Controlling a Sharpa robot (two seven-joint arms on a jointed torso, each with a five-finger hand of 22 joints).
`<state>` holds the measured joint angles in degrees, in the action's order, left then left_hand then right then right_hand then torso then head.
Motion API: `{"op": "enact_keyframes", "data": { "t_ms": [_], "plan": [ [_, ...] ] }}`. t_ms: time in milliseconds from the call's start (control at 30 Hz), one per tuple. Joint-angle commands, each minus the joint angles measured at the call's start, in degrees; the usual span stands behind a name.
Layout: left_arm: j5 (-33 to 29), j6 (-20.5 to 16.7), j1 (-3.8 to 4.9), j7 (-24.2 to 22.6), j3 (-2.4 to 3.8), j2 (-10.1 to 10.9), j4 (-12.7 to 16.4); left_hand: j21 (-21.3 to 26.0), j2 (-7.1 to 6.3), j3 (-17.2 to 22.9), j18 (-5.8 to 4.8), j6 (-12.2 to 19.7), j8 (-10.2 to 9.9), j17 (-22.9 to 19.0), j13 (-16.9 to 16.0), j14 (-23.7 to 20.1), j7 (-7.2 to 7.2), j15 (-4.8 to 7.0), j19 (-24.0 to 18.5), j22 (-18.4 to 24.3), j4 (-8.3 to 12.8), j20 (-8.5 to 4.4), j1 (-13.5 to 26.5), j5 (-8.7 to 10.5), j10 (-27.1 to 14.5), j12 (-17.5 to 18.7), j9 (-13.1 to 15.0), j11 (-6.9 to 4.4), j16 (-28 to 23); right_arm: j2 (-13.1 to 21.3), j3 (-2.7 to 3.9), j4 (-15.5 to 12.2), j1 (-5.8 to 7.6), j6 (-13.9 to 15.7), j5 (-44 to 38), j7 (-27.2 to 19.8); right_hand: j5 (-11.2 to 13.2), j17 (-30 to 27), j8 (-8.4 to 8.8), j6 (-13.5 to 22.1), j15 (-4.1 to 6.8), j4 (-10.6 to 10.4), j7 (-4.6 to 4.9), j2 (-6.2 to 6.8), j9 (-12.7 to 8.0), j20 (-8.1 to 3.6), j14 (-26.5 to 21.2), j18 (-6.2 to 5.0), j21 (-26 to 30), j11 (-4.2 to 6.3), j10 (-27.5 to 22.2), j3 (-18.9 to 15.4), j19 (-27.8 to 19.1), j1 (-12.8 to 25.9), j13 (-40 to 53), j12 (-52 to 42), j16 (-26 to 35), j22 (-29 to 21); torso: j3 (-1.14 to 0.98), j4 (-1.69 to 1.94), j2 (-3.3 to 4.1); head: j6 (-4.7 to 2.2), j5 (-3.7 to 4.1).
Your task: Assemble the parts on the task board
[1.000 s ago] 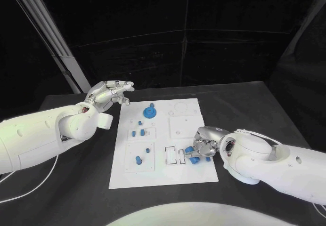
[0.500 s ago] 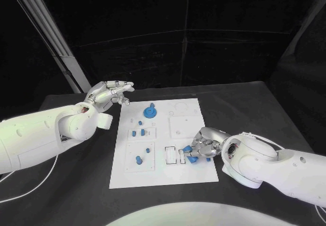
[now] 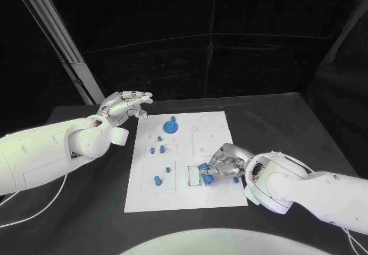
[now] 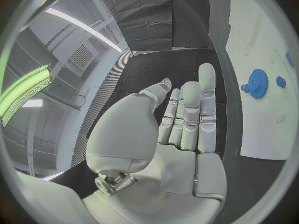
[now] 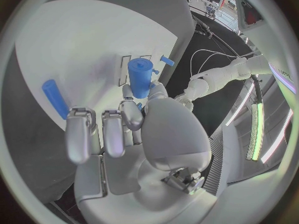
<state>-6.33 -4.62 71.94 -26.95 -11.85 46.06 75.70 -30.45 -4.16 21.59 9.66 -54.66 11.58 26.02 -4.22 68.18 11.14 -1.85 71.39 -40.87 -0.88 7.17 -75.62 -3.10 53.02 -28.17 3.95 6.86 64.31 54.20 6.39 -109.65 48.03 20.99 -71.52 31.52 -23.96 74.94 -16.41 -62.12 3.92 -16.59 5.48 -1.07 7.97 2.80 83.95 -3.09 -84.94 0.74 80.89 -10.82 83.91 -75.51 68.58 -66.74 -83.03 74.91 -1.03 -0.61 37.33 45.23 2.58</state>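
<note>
The white task board (image 3: 218, 199) lies mid-table. My right hand (image 3: 224, 163) hovers low over its near right part and pinches a blue cylinder (image 3: 205, 169) (image 5: 140, 77) between thumb and finger, just above the rectangular slots (image 3: 192, 176) (image 5: 120, 70). A blue peg (image 3: 235, 179) (image 5: 55, 97) lies on the board beside that hand. A blue gear (image 3: 170, 126) (image 4: 256, 79) sits near the board's far edge. Small blue parts (image 3: 157, 149) stand in the left column, with more (image 3: 157, 180) nearer me. My left hand (image 3: 125, 104) (image 4: 185, 118) is raised beyond the board's far left corner, fingers straight and apart, holding nothing.
The board has one square recessed plate (image 3: 207, 142) on its right half and round outlines (image 3: 206, 123) at the far right corner. Black tabletop (image 3: 284, 122) surrounds it. A slanted metal pole (image 3: 65, 53) stands behind my left arm.
My right hand has shifted left across the board with the blue cylinder, from beside the slots to over them. The left hand has stayed put.
</note>
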Motion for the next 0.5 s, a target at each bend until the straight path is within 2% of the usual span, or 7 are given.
{"op": "enact_keyframes", "data": {
  "t_ms": [33, 167, 267, 300, 400, 500],
  "plan": [
    [-0.14, 0.78, 0.10, -0.07, 0.05, -0.17, 0.01, 0.22, 0.23, -0.26, 0.76, 0.51, 0.28, -0.07, 0.07, -0.30, -0.09, 0.03, -0.14, 0.07, 0.00, 0.17, 0.39, -0.19, -0.26, -0.24, -0.08, -0.01, 0.01, -1.20, 0.04, 0.56, 0.08, 1.70, -0.13, 0.22, -0.17, 0.99, -0.33, -2.47, 0.41, 0.15, -1.97, -0.44, 1.34, -0.47, 3.48, 1.09, -0.33, 0.09, 0.49, -0.34, 0.66, 0.51, 0.17, -0.18, -0.30, 7.87, 0.04, 0.07, 0.03, 0.16, -0.56],
    [-0.14, 0.83, 0.10, 0.06, 0.05, -0.21, 0.06, 0.25, 0.16, -0.32, 0.76, 0.59, 0.27, -0.09, 0.09, -0.31, -0.07, 0.02, -0.12, 0.10, -0.03, 0.18, 0.46, -0.19, -0.34, -0.26, -0.09, 0.01, 0.04, -2.28, 0.06, 1.12, 0.09, 2.55, -2.31, 2.02, -0.26, 0.97, -0.33, -2.57, 0.45, 0.21, -2.04, -0.53, 1.42, -0.51, 3.47, 1.09, -0.33, 0.15, 0.42, -0.33, 0.66, 0.41, -0.04, 0.10, -0.28, 7.87, -0.05, 0.08, 0.06, 0.45, -1.13],
    [-0.14, 0.61, 0.11, -0.07, 0.05, -0.20, 0.09, 0.26, 0.15, -0.34, 0.76, 0.61, 0.27, -0.08, 0.10, -0.30, -0.06, 0.02, -0.12, 0.11, -0.03, 0.18, 0.47, -0.19, -0.36, -0.26, -0.09, 0.01, 0.06, -2.88, 0.07, 1.54, 0.09, 2.36, -3.30, 2.52, -0.26, 1.04, -0.34, -2.60, 0.46, 0.19, -2.04, -0.54, 1.44, -0.52, 3.49, 1.10, -0.36, 0.15, 0.46, -0.35, 0.69, 0.44, 0.04, 0.03, -0.32, 7.91, 0.04, 0.03, 0.06, 0.50, -1.30],
    [-0.14, 0.41, 0.11, -0.22, 0.05, -0.20, 0.09, 0.28, 0.12, -0.37, 0.76, 0.65, 0.26, -0.05, 0.11, -0.29, -0.05, 0.01, -0.11, 0.13, -0.04, 0.18, 0.50, -0.19, -0.40, -0.27, -0.10, 0.02, 0.08, -3.11, 0.07, 1.70, 0.09, 2.11, -4.00, 2.62, -0.26, 1.16, -0.34, -2.66, 0.48, 0.15, -2.05, -0.57, 1.48, -0.54, 3.51, 1.12, -0.39, 0.17, 0.52, -0.40, 0.73, 0.49, 0.17, -0.09, -0.37, 7.96, 0.06, -0.02, 0.03, 0.53, -1.68],
    [-0.14, 0.09, 0.12, -0.55, 0.05, -0.21, 0.06, 0.28, 0.12, -0.36, 0.76, 0.67, 0.27, -0.05, 0.11, -0.29, -0.06, 0.01, -0.10, 0.14, -0.01, 0.18, 0.46, -0.20, -0.41, -0.29, -0.10, 0.01, 0.10, -3.83, 0.08, 2.16, 0.10, 0.10, -6.76, 3.23, 0.10, 1.44, -0.28, -2.82, 0.54, 0.01, -2.08, -0.63, 1.68, -0.62, 3.57, 1.17, -0.52, 0.21, 0.75, -0.80, 0.88, 1.08, 0.50, -0.34, -0.50, 8.16, 0.00, -0.06, 0.02, 0.67, -2.08],
    [-0.14, 0.04, 0.12, -0.62, 0.05, -0.22, 0.07, 0.29, 0.15, -0.33, 0.77, 0.68, 0.28, -0.07, 0.11, -0.29, -0.08, 0.02, -0.09, 0.15, 0.02, 0.18, 0.41, -0.21, -0.41, -0.32, -0.10, 0.00, 0.11, -4.37, 0.09, 2.36, 0.10, -3.00, -8.19, 3.80, 1.32, 1.69, -0.11, -2.97, 0.59, -0.03, -2.12, -0.80, 1.99, -0.71, 3.61, 1.19, -0.58, 0.25, 0.95, -1.53, 0.93, 2.19, 0.73, -0.38, -0.61, 8.25, -0.04, -0.07, 0.06, 0.84, -1.90]
  ]
}}
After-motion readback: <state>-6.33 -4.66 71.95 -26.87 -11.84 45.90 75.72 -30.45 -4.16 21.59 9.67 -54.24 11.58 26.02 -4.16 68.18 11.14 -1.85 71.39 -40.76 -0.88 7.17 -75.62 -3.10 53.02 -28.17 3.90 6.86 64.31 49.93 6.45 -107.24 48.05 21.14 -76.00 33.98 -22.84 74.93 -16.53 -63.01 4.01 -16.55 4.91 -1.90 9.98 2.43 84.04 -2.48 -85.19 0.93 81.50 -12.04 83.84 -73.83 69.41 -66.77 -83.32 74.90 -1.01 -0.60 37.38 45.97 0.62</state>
